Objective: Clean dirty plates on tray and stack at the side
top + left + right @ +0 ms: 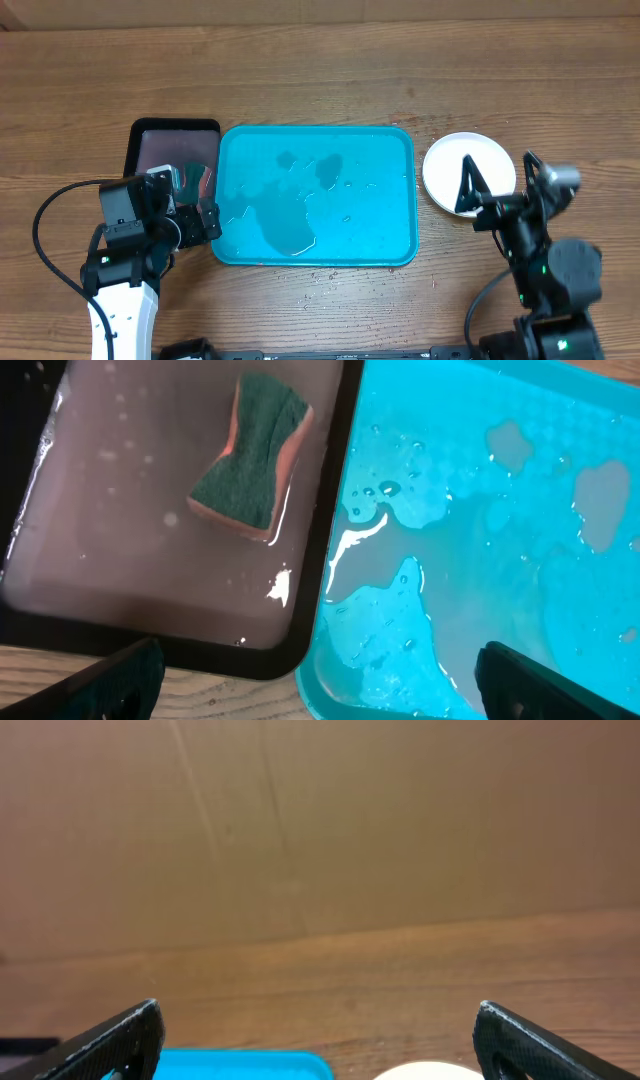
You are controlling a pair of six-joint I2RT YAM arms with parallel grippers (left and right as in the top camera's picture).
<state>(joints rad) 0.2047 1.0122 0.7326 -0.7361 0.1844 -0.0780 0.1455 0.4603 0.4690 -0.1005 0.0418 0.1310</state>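
Left gripper: jaws spread wide and holding nothing, hanging above the line where the small dark tray meets the turquoise one.
Dark tray: black-rimmed, at the left end of the wooden table, filled with cloudy water, its right edge touching or just beside the turquoise tray.
Sponge: green top over an orange body, pinched at the waist, lying in the cloudy water about midway along the dark tray.
Turquoise tray: large, with rounded corners, at the middle of the table; thin puddles of water spread over its floor.
White plate: on the table just beside the tray's right rim and not touching it; whether other plates lie under it cannot be told.
Right gripper: fingers wide apart with nothing between them, above the near-right part of the white plate, pointing away toward the far side of the table.
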